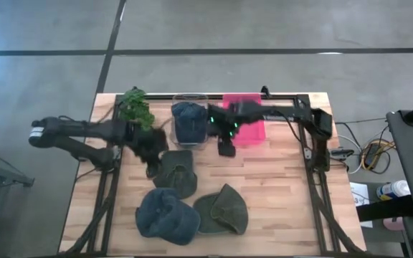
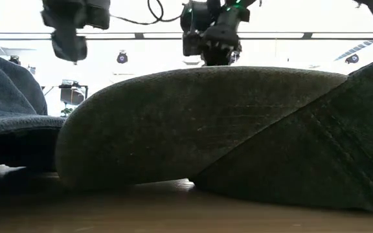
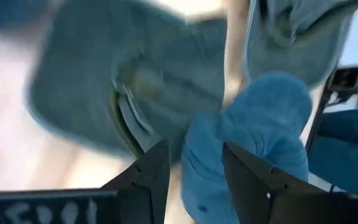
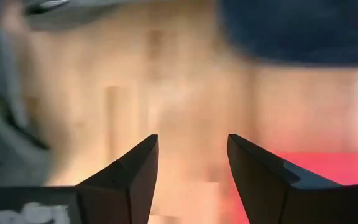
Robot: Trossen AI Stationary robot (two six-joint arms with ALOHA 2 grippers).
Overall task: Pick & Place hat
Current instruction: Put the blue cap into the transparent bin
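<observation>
Three hats lie flat on the wooden table: an olive hat (image 1: 174, 170) in the middle, a blue hat (image 1: 165, 215) near the front edge and a second olive hat (image 1: 222, 211) to its right. A fourth, dark blue hat (image 1: 189, 118) sits in a clear container at the back. My left gripper (image 1: 149, 154) hangs open above the table just left of the middle olive hat (image 3: 86, 87), with nothing between its fingers (image 3: 194, 146). My right gripper (image 1: 226, 147) is open over bare wood (image 4: 192, 138), in front of the pink bin, and holds nothing.
A pink bin (image 1: 248, 118) stands at the back, right of the clear container (image 1: 190, 100). A green plant (image 1: 136, 107) stands at the back left. A black frame (image 1: 314, 165) runs along the table's sides. Bare wood lies at the right (image 1: 278, 186).
</observation>
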